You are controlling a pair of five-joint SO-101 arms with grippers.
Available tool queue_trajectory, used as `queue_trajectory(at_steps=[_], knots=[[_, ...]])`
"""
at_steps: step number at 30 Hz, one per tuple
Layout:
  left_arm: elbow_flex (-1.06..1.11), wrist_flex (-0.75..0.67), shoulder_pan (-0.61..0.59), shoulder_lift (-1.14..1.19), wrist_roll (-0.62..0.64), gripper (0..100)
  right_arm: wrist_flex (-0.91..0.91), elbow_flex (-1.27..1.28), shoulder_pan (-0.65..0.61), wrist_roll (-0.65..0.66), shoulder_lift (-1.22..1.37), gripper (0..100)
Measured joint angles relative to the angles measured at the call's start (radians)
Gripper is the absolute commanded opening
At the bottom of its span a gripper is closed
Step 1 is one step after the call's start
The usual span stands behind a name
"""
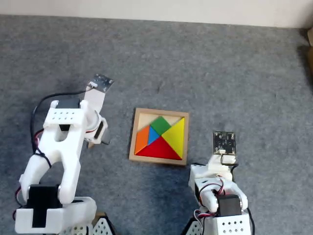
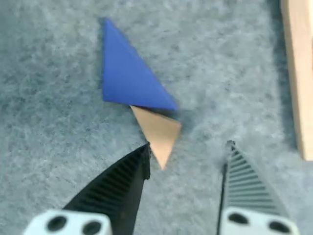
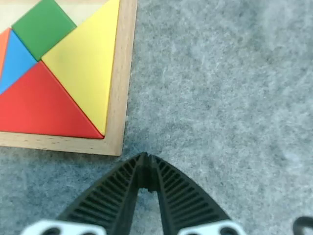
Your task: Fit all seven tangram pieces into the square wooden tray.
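left end effector point(image 2: 188, 147), fingers apart, hangs over a tan triangle point(image 2: 157, 129) touching a blue triangle point(image 2: 126, 73), both outside the tray point(image 1: 133, 139); right end effector point(image 3: 147, 157), fingers together, sits near the tray's corner.

One square wooden tray point(image 1: 133, 142). Five pieces counted inside: one orange point(image 1: 141, 139), one green point(image 1: 160, 124), one light blue point(image 1: 152, 134), one yellow point(image 1: 176, 135), one red point(image 1: 159, 149). Two more triangles out on the carpet point(image 1: 220, 73): one dark blue point(image 2: 127, 73), one tan point(image 2: 157, 132). Seven all told. Two grippers: left gripper point(image 2: 188, 146), right gripper point(image 3: 146, 159).
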Motion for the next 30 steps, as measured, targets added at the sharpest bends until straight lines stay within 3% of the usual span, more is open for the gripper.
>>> queue_trajectory(at_steps=[7, 13, 23, 30], knots=[[-0.026, -0.075, -0.054, 0.187, 0.006, 24, 0.0, 0.0, 0.0, 0.0, 0.0, 0.5], [-0.164, -0.015, -0.072, 0.328, 0.009, 16, 0.0, 0.0, 0.0, 0.0, 0.0, 0.5], [-0.241, 0.023, -0.069, 0.382, 0.009, 17, 0.0, 0.0, 0.0, 0.0, 0.0, 0.5], [-0.247, 0.021, -0.077, 0.385, 0.069, 24, 0.0, 0.0, 0.0, 0.0, 0.0, 0.5]])
